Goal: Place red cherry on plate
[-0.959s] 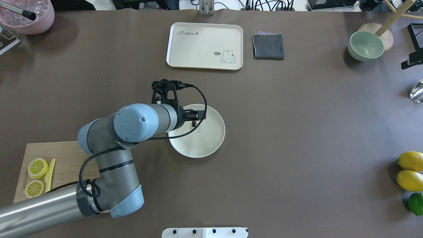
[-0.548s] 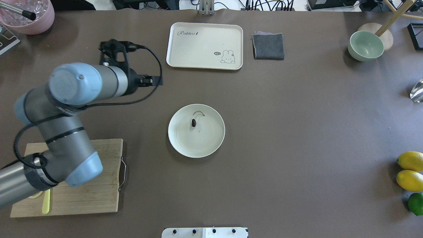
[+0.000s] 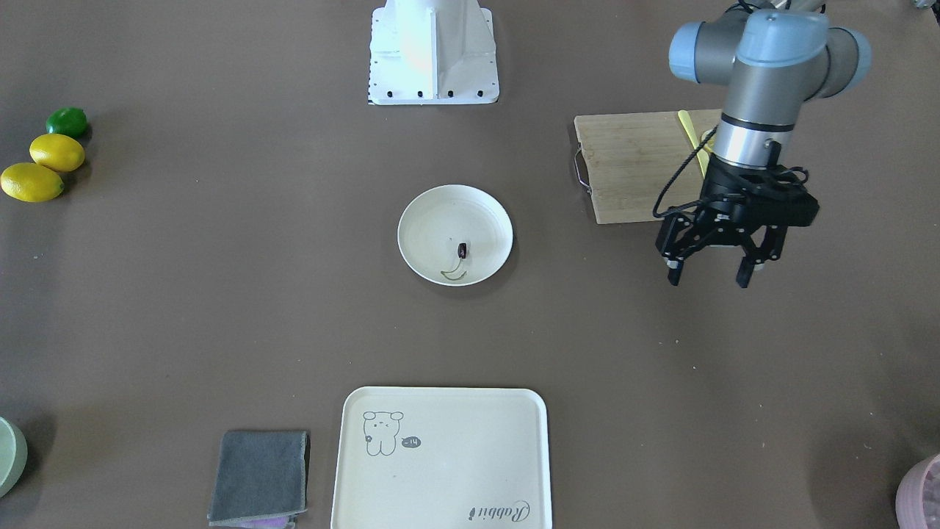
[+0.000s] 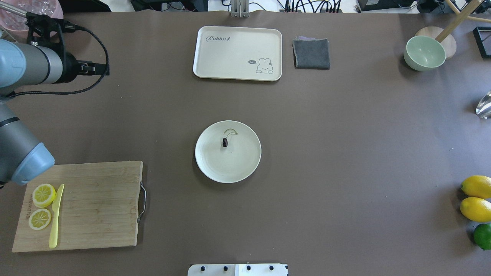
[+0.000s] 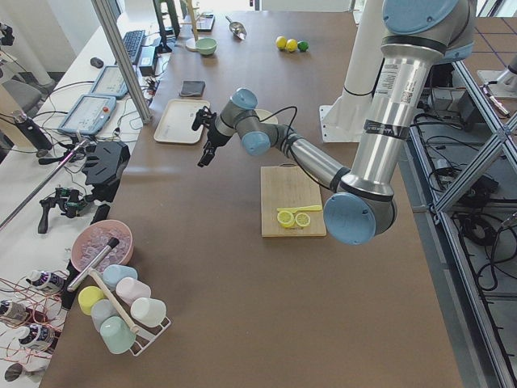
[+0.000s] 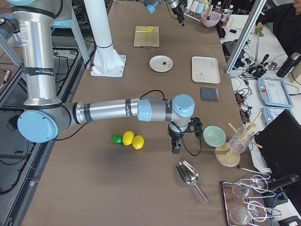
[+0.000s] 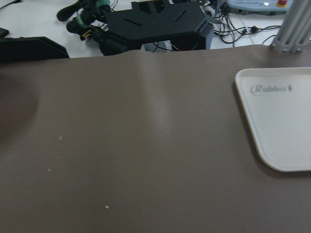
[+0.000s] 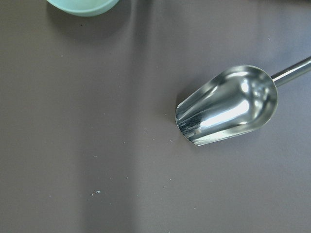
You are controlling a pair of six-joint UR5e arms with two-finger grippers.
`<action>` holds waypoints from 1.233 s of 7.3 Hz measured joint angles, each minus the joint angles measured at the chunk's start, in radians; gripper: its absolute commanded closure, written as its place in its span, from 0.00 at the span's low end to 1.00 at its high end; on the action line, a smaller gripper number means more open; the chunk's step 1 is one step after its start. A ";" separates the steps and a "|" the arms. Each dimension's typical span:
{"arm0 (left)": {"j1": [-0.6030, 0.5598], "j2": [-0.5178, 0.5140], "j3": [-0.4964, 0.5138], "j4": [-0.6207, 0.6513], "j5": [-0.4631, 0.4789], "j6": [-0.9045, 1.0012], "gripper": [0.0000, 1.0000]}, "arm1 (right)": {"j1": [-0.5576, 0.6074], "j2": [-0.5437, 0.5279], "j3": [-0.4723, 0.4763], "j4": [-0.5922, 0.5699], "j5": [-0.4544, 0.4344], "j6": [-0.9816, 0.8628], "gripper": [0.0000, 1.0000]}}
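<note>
Nearest the robot on the counter (image 4: 345, 153) I see the white base plate (image 4: 238, 269). Next, on the left, is the wooden cutting board (image 4: 96, 207), with two lemon slices (image 4: 43, 194) at its left end and a yellow knife (image 4: 55, 218) just beside them. At the right edge, about level with the board, are two lemons (image 4: 476, 186) and a lime (image 4: 483, 236) in a row. Mid-counter: the plate (image 4: 230, 168) sits flat. The red cherry (image 4: 225, 142) lies inside it on the plate floor, a bit off centre toward the far side. Its stem (image 4: 230, 131) curls toward the far rim. Both grippers are well apart from it. The left gripper (image 3: 709, 279) hangs above bare counter out on the left, beyond the board, with its fingers spread wide and holding nothing. Its wrist camera shows brown counter and a corner of the tray. The right gripper (image 6: 176, 149) shows only in the right side view, high over the counter between the lemons and the green bowl (image 4: 424, 53). I cannot tell whether its fingers are spread or closed. Its wrist camera looks down on the metal scoop (image 8: 228, 104) and an edge of that bowl. Far side: the cream tray (image 4: 238, 53) with the rabbit drawing. A folded grey cloth (image 4: 311, 53) lies just beside it on the right, not touching. The pink bowl (image 3: 922, 496) is in the far-left corner.
</note>
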 measured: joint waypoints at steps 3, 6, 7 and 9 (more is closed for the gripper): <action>-0.233 0.103 0.047 0.042 -0.335 0.148 0.02 | 0.013 -0.018 0.008 -0.001 -0.009 -0.007 0.00; -0.521 0.208 0.114 0.150 -0.512 0.552 0.02 | 0.013 0.000 0.009 0.002 -0.010 -0.007 0.00; -0.595 0.216 0.158 0.157 -0.569 0.603 0.02 | 0.012 0.002 0.010 0.002 -0.008 -0.006 0.00; -0.673 0.222 0.207 0.154 -0.657 0.634 0.02 | 0.011 0.002 0.016 0.003 -0.005 -0.003 0.00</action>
